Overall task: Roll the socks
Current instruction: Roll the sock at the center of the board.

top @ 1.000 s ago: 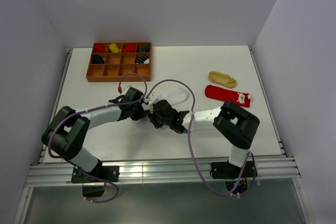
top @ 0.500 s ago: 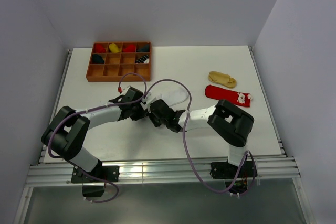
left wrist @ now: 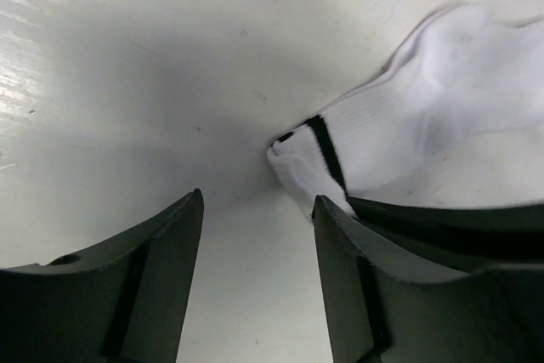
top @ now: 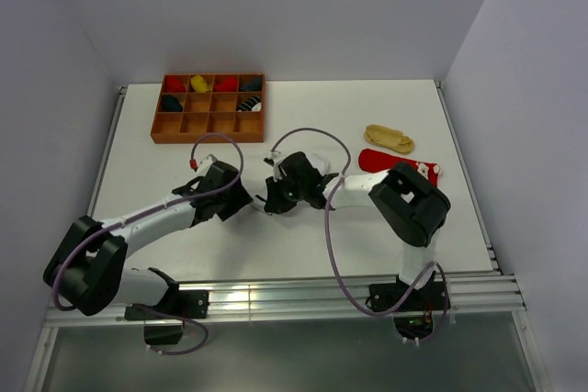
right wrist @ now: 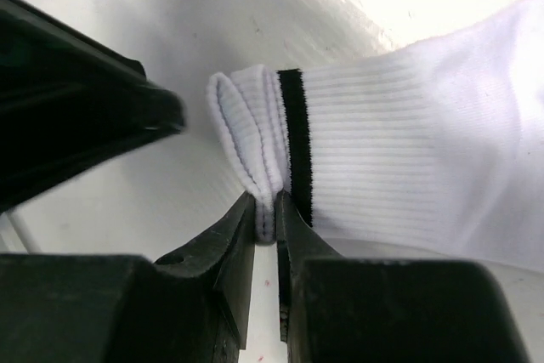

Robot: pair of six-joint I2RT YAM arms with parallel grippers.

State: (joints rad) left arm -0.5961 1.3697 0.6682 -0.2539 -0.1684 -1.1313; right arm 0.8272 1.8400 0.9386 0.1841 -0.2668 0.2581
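Note:
The white sock [right wrist: 399, 125] with a black cuff stripe lies mid-table, and part of it shows beside the right arm [top: 315, 159]. My right gripper [right wrist: 265, 203] is shut on the folded cuff edge, pinching it between its fingertips. My left gripper [left wrist: 257, 197] stands open just left of the cuff [left wrist: 314, 155] with only bare table between its fingers. In the top view the two grippers sit close together, left [top: 246, 199] and right [top: 274, 197]. The red sock [top: 373, 159] and the tan-yellow sock [top: 389, 139] lie flat to the right.
A brown wooden compartment tray [top: 209, 127] stands at the back left with several rolled socks in its far cells. The right arm's elbow [top: 409, 201] hangs over part of the red sock. White walls close in the table on three sides.
The left gripper has opened, let go of the white sock's cuff and drawn back to the left. The right gripper has closed on the cuff and turned slightly in place.

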